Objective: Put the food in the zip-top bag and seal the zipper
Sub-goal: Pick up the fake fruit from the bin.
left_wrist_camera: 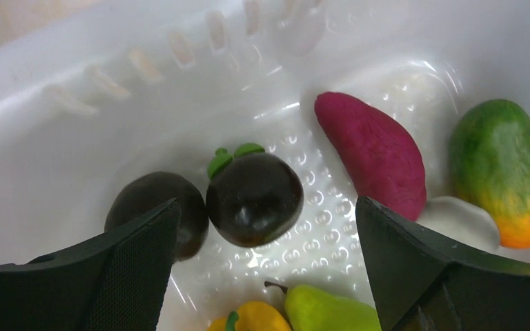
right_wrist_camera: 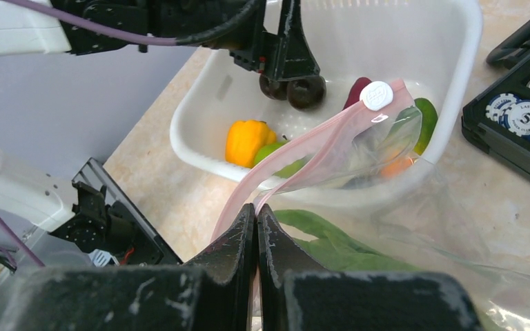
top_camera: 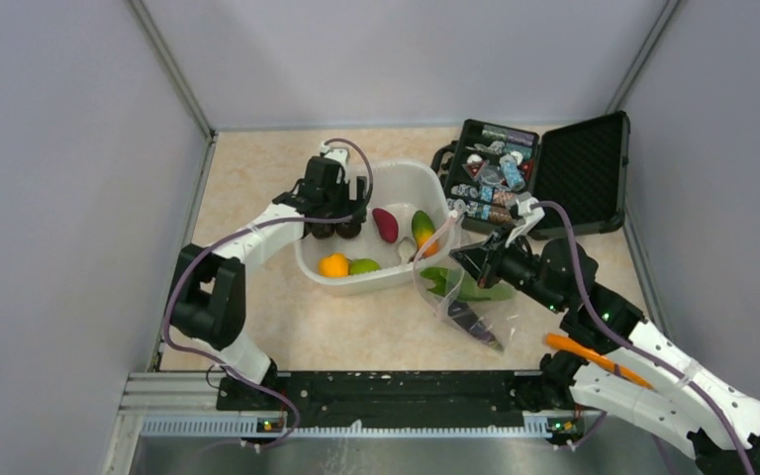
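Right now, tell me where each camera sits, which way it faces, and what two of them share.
Top: above and behind the arms, looking down on the table; both arms, left hand and right hand show.
Left wrist: on the left arm, facing down into the white tub; its open fingers frame the view.
Right wrist: on the right arm, facing the tub past shut fingers pinching the bag's pink strip.
Shared: both wrist views show the yellow pepper and dark round fruit.
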`<state>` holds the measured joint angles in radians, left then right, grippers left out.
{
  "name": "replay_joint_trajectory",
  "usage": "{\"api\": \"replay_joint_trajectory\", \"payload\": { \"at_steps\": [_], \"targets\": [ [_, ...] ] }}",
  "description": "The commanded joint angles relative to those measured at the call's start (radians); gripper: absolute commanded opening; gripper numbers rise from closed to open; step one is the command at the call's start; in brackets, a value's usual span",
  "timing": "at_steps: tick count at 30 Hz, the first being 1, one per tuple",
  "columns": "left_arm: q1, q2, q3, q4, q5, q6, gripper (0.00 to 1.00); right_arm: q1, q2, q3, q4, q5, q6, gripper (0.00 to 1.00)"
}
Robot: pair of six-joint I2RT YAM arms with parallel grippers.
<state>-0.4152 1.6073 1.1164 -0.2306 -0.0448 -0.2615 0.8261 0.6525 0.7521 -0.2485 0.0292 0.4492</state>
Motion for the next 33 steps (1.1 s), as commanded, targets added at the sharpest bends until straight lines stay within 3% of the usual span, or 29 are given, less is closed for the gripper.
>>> {"api": "replay_joint_trajectory", "payload": {
  "at_steps": [1,8,14,28,31,33],
  "targets": [
    [0.018,0.059,0.103,0.033,0.055,0.038,0.94,-0.01,-0.029,-0.002,0.047,-0.017,0.012,0.0],
    [0.021,0.19,0.276,-0.189,0.074,0.07,0.89,-0.01,-0.039,0.004,0.035,-0.001,0.013,0.0],
    [0.018,0.164,0.21,-0.181,-0.001,0.065,0.92,-0.009,-0.037,0.0,0.034,0.004,0.015,0.0],
    [0.015,0.237,0.206,-0.193,0.025,0.07,0.89,-0.01,-0.019,0.001,0.045,0.001,0.014,0.0],
    [0.011,0.262,0.215,-0.208,0.004,0.066,0.85,-0.01,-0.019,0.004,0.046,0.011,0.013,0.0],
    [0.01,0.269,0.212,-0.206,-0.007,0.054,0.76,-0.01,-0.019,0.006,0.05,0.013,0.014,0.0]
  ]
}}
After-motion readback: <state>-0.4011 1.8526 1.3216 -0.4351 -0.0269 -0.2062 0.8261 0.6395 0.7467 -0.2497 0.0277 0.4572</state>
